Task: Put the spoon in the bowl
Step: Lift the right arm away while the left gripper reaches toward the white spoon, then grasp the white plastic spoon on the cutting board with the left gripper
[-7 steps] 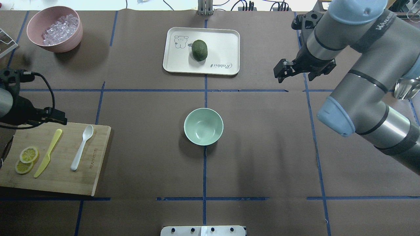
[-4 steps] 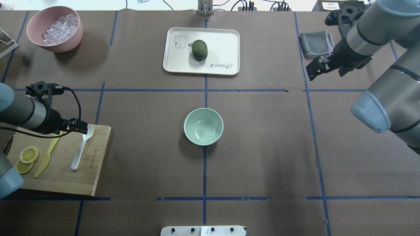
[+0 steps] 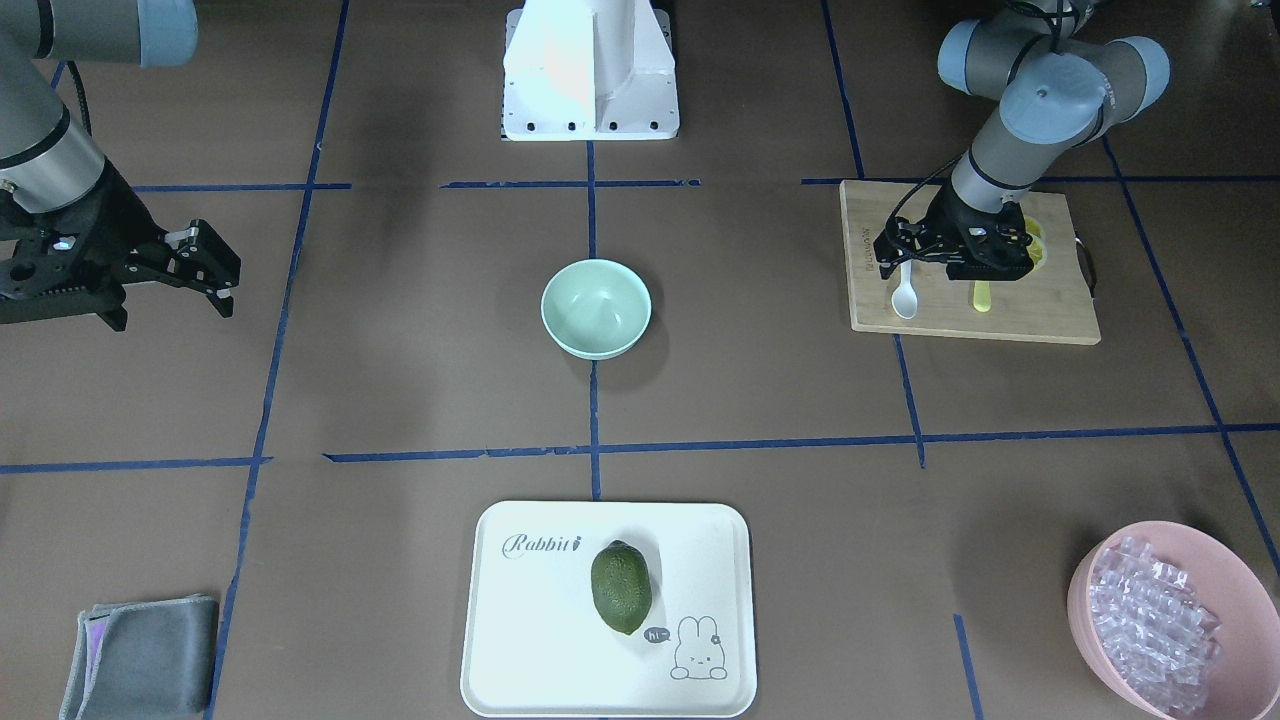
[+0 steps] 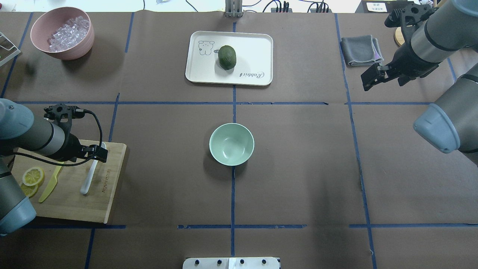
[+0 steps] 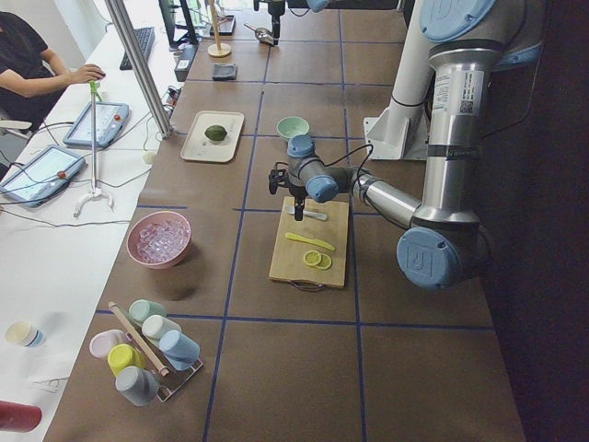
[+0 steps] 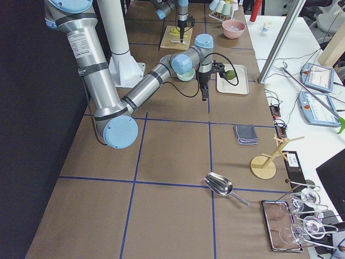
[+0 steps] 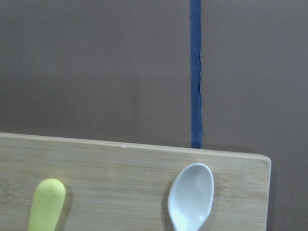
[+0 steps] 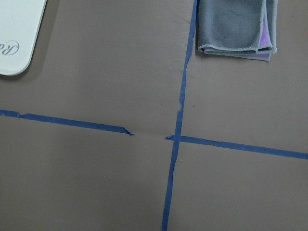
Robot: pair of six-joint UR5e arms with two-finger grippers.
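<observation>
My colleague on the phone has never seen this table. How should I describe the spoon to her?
Find the wooden cutting board on the robot's left. Of the things lying on it, the spoon is nearest the mint-green bowl, beside the yellow knife. It alone is white, with an oval scoop.

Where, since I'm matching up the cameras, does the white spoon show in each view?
Front-facing: spoon upper right, on the cutting board.
Overhead: spoon lower left, handle showing.
Exterior left: spoon at centre, on the board.
Exterior right: too small to tell.
Left wrist: spoon scoop at bottom edge.
Right wrist: not in view.
Shared landmark: the cutting board.
</observation>
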